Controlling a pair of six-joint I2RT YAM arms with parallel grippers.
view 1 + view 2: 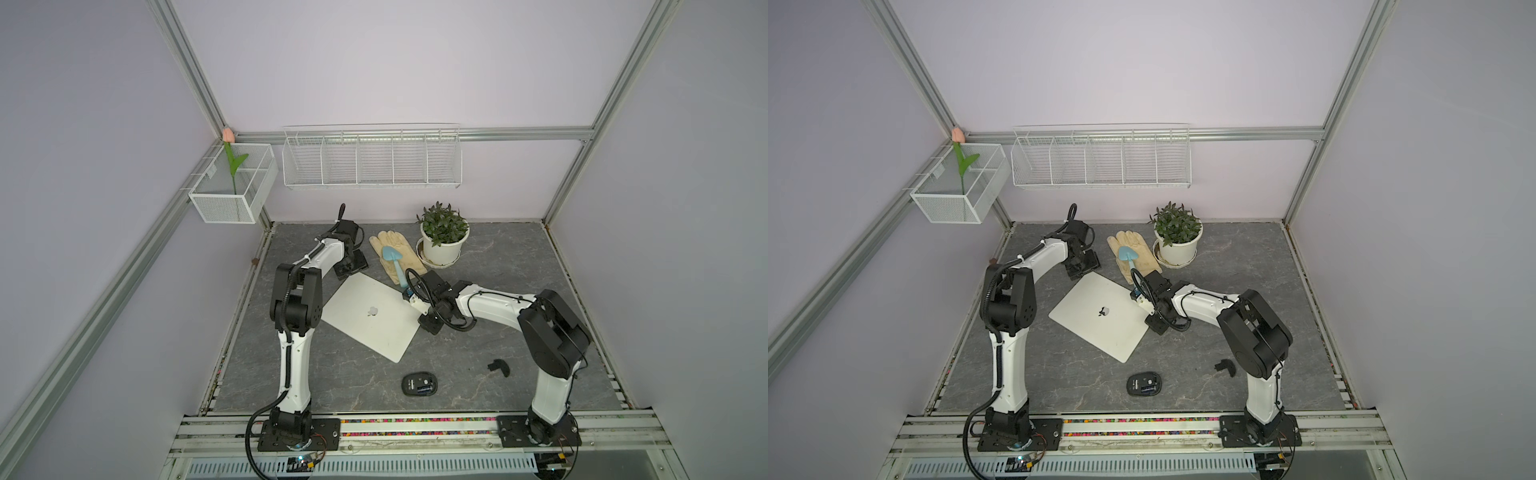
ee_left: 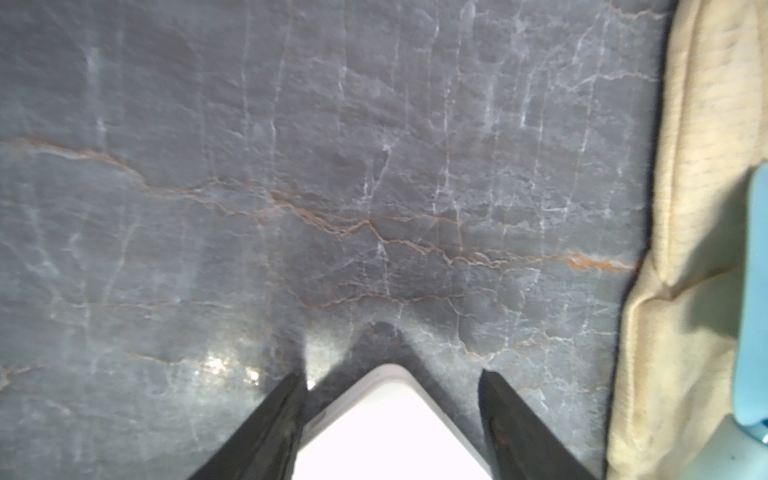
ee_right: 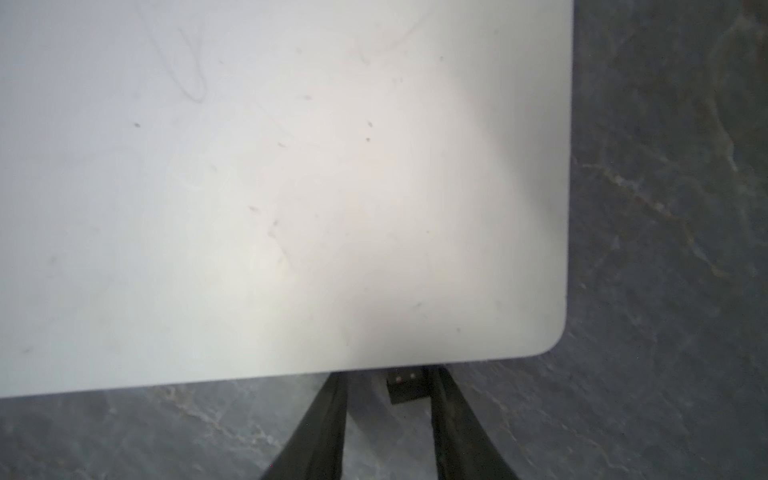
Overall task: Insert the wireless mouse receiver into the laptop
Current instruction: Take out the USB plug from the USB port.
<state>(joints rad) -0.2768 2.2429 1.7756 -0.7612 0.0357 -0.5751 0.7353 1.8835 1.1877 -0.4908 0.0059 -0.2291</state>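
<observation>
Right jaws: parted either side of the receiver [image 3: 405,388], one close against it, a gap at the other; nothing clenched. The receiver is seen butted to the side edge of the laptop [image 1: 372,318], which lies closed on the desk [image 1: 519,249]. Left jaws: spread, straddling the laptop's far corner. The wireless mouse [image 1: 419,383] lies opened near the front. Step judged: insertion; seating depth cannot be told. Next: a straight push into the port is called for, with the laptop braced.

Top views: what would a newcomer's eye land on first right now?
The pale closed laptop in the middle, the left end effector straddling its far corner and the right end effector at its right edge. In front lie the black mouse and, apart, its loose cover.
</observation>
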